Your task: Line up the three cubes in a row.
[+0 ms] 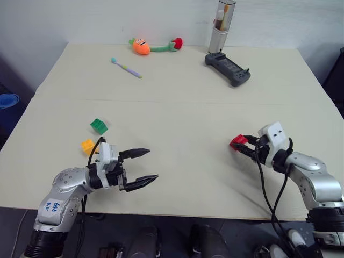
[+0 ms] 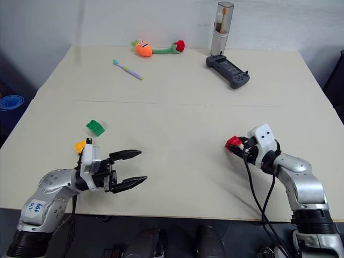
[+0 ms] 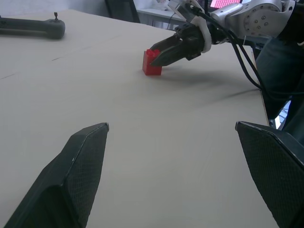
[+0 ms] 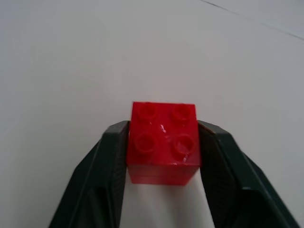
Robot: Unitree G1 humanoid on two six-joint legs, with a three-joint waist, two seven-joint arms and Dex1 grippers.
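Note:
The red cube (image 4: 163,142) sits on the table at the right, studs up, with my right gripper (image 1: 240,145) shut on its two sides. It also shows as the red cube (image 3: 152,62) in the left wrist view, resting on the tabletop. On the left, the green cube (image 1: 99,126) lies a little beyond the yellow-orange cube (image 1: 87,145). My left gripper (image 1: 141,167) hovers open just right of the yellow-orange cube, fingers pointing toward the table's middle with nothing between them.
At the table's far side lie an orange plush carrot (image 1: 141,46), a toothbrush (image 1: 126,67), a dark handheld controller (image 1: 227,68) and a tall clear container (image 1: 221,24). A seam in the table (image 1: 177,102) crosses its middle. A blue object (image 1: 8,100) sits off the left edge.

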